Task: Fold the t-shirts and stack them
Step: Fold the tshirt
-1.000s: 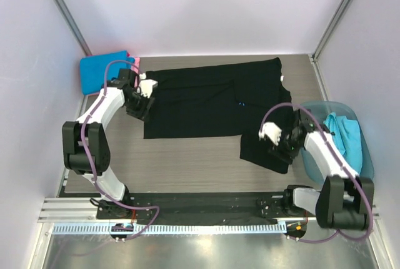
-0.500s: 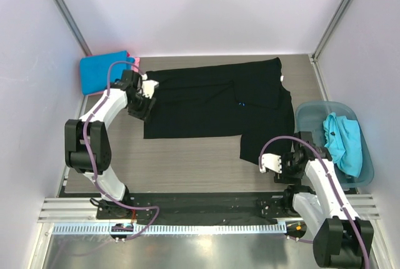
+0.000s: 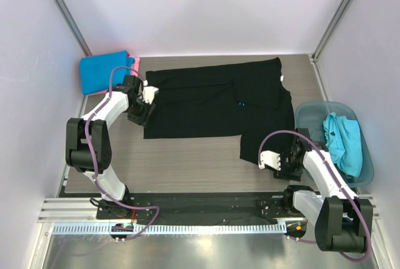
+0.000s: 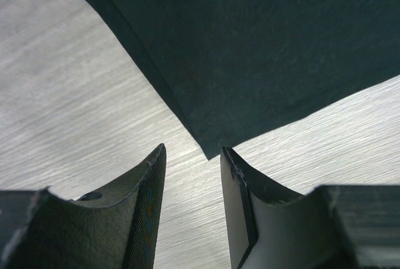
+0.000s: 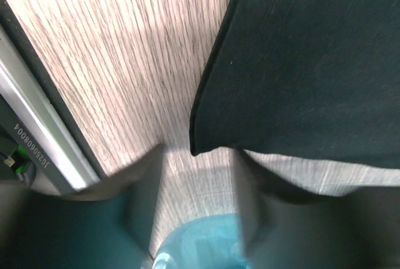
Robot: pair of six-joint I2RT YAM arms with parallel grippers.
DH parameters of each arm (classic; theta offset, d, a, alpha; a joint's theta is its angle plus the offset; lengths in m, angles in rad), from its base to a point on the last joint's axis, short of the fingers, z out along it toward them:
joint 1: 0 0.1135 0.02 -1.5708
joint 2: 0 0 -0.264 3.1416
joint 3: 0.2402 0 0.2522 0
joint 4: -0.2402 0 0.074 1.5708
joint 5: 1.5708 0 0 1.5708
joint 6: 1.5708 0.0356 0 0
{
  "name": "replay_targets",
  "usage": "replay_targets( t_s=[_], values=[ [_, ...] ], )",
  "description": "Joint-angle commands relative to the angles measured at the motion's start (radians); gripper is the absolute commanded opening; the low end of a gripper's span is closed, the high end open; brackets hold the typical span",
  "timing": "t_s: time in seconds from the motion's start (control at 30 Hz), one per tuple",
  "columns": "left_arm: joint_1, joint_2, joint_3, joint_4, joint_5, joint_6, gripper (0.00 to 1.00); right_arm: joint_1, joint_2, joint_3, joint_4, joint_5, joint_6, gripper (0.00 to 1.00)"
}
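Note:
The large black t-shirt (image 3: 212, 100) lies spread flat on the wooden table. My left gripper (image 3: 140, 109) hovers at its left edge. In the left wrist view the left gripper (image 4: 192, 151) is open, with a corner of the black t-shirt (image 4: 262, 44) just ahead of the empty gap. My right gripper (image 3: 278, 161) is low at the shirt's near right corner. In the right wrist view the right gripper (image 5: 197, 156) is open and blurred, and a hem corner of the black t-shirt (image 5: 312, 56) lies just ahead of its tips, not between them.
A folded bright blue t-shirt (image 3: 103, 72) lies at the back left on a pink one (image 3: 134, 62). At the right, a teal plastic tub (image 3: 312, 114) holds a crumpled turquoise t-shirt (image 3: 344, 141); its rim (image 5: 200, 244) shows behind my right fingers. The metal rail (image 5: 37, 137) runs along the near edge.
My right arm has pulled back from above the shirt's right flap to its near right corner, low by the rail. The left gripper shifted only slightly along the left edge.

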Motion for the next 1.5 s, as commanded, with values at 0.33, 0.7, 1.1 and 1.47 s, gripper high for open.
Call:
replay_targets(
  t_s=[0.33, 0.7, 1.1, 1.47],
  values=[
    [0.065, -0.139, -0.107, -0.079, 0.005, 0.173, 0.44, 0.002, 0.024, 0.195, 0.109, -0.002, 0.236, 0.01],
    [0.090, -0.077, -0.075, -0.075, 0.059, 0.175, 0.45, 0.002, 0.047, 0.235, -0.145, -0.023, 0.118, 0.44],
    [0.090, -0.037, -0.084, -0.021, 0.082, 0.112, 0.46, 0.002, 0.060, 0.149, -0.121, -0.053, -0.016, 0.48],
    [0.090, -0.005, -0.081, -0.001, 0.086, 0.081, 0.45, 0.003, 0.148, 0.146, -0.066, -0.033, -0.036, 0.48]
  ],
)
